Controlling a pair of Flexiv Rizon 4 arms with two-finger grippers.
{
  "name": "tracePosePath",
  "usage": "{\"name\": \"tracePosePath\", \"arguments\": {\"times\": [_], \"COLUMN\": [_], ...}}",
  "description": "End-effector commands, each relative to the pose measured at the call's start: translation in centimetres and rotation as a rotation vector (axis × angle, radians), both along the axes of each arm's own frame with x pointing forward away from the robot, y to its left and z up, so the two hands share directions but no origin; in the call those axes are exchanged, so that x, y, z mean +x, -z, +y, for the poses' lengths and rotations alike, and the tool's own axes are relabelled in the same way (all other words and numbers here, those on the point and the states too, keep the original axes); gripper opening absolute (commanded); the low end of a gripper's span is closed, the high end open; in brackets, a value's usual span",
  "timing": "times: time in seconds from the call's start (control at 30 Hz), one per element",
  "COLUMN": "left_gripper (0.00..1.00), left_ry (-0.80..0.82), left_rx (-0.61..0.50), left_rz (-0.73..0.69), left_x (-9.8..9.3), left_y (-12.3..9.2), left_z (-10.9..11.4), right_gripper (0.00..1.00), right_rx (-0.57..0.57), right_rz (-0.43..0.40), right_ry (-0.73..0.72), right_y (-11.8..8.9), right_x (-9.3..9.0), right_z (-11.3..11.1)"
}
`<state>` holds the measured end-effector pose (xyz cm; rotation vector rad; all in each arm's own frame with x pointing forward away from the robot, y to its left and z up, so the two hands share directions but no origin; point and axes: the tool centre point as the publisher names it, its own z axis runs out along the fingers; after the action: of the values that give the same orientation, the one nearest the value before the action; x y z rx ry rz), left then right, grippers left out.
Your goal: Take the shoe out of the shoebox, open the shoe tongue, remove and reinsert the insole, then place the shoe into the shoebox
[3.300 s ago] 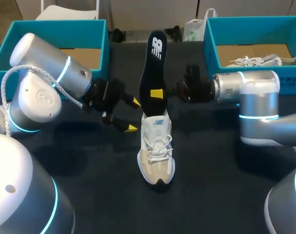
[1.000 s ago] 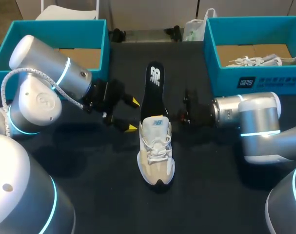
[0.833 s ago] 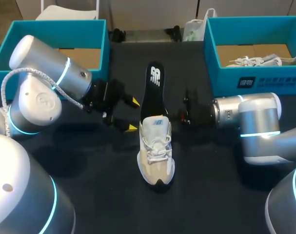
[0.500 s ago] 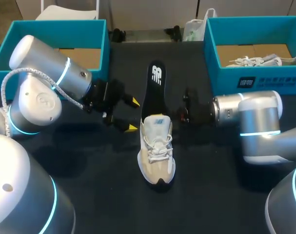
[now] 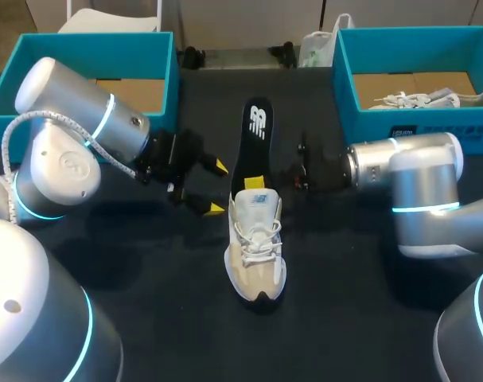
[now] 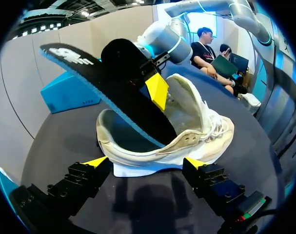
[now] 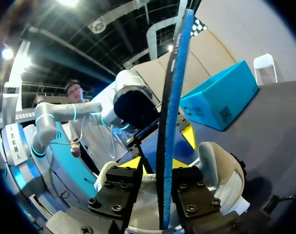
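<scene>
A white and beige shoe (image 5: pixel 257 247) stands upright mid-table, toe toward me. A black insole (image 5: pixel 253 143) slants out of its heel opening, lower end inside. My right gripper (image 5: pixel 261 181) sits at the shoe's collar. In the right wrist view its fingertips (image 7: pixel 135 163) stand on either side of the edge-on insole (image 7: pixel 174 97), with a gap on one side, so my right gripper (image 7: pixel 157 163) is open. My left gripper (image 5: pixel 212 188) is wide open, empty, just left of the heel. In the left wrist view the left gripper (image 6: pixel 147 162) faces the shoe (image 6: pixel 187 131) and insole (image 6: pixel 113 83).
A teal shoebox (image 5: pixel 165 72) stands at the back left with brown card inside. A second teal shoebox (image 5: pixel 368 119) at the back right holds another white shoe (image 5: pixel 432 99). Dark table surface lies bare in front of the shoe.
The insole has come down from held high into the shoe. Over the last second my right gripper's fingers have parted from the insole and that arm has moved slightly. My left arm stayed still.
</scene>
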<state>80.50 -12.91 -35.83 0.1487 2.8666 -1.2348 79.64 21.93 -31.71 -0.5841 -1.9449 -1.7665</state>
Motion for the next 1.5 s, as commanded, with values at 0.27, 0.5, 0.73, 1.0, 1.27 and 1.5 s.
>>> {"name": "tracePosePath", "arguments": {"times": [0.27,0.5,0.73,1.0,1.27,1.5], "left_gripper": [1.0,1.0,1.0,1.0,1.0,1.0], "left_ry": [0.0,0.0,0.0,0.0,0.0,0.0], "left_rx": [0.004,0.004,0.004,0.004,0.004,0.004], "left_rz": [0.0,0.0,0.0,0.0,0.0,0.0], "left_x": [0.0,0.0,0.0,0.0,0.0,0.0], "left_y": [0.0,0.0,0.0,0.0,0.0,0.0], "left_z": [-0.1,-0.1,-0.1,-0.1,-0.1,-0.1], "right_gripper": [0.0,0.0,0.0,0.2,0.24,0.16], "right_rx": [-0.039,-0.046,-0.048,-0.079,-0.104,-0.12], "right_rz": [0.058,0.118,0.152,0.11,0.083,0.076], "right_ry": [-0.045,-0.038,-0.033,-0.037,-0.056,-0.095], "right_y": [0.7,2.2,2.9,1.3,-0.1,-0.5], "right_x": [0.2,-1.5,-2.3,-1.3,-0.1,1.4], "right_z": [-0.4,0.0,0.1,-0.6,-1.3,-1.4]}}
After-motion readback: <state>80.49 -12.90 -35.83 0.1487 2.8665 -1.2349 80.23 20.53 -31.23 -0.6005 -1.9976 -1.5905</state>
